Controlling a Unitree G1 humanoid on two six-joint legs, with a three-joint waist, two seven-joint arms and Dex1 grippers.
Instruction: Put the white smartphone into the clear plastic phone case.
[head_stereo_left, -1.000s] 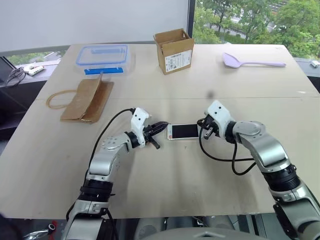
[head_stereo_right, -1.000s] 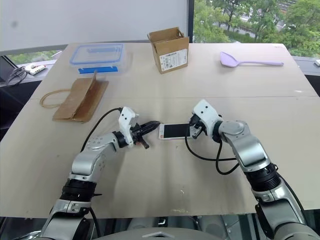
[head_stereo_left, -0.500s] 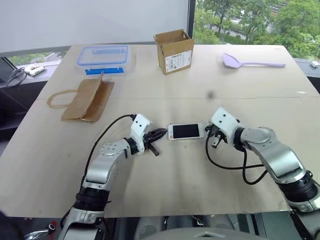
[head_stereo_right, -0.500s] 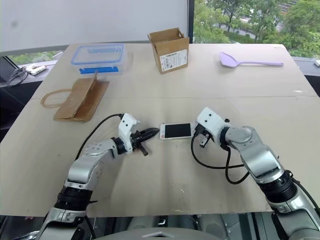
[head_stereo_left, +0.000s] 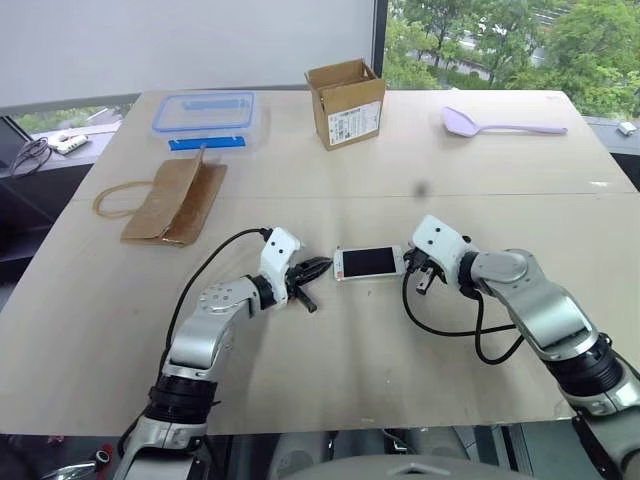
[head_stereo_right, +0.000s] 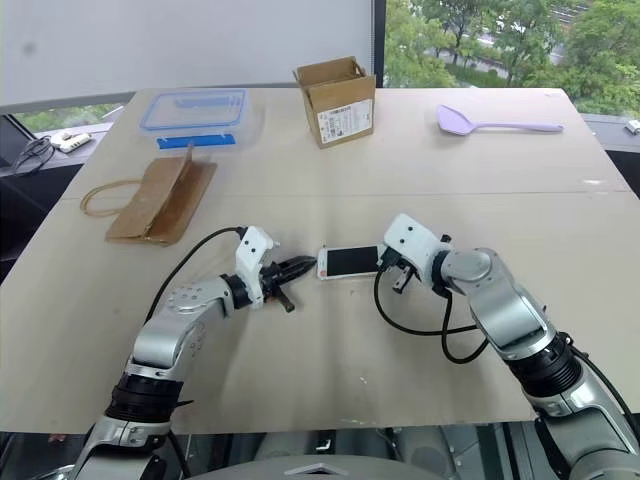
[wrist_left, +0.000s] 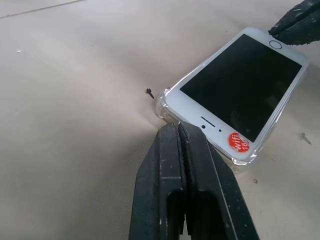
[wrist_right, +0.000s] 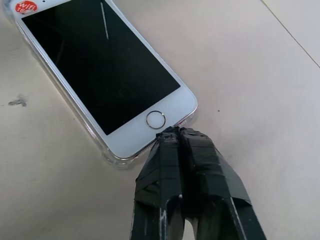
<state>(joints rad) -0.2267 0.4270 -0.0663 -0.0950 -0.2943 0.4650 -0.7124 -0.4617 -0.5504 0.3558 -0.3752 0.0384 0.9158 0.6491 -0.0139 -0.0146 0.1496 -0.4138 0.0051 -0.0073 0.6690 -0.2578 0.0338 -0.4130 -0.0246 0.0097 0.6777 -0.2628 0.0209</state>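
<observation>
Left end effector (head_stereo_left: 318, 267) and right end effector (head_stereo_left: 419, 272) closed, tips facing inward.

The flat white smartphone with a black screen (wrist_left: 240, 90) lies inside the thin clear plastic phone case (wrist_left: 165, 106) on the pale wooden counter (wrist_left: 75, 100). A round red sticker (wrist_left: 239, 142) sits on its near end. The left gripper (wrist_left: 179, 131), jaws pressed together, touches the case's edge.

Glossy white smartphone (wrist_left: 240, 90); matt table (wrist_left: 75, 100).
</observation>
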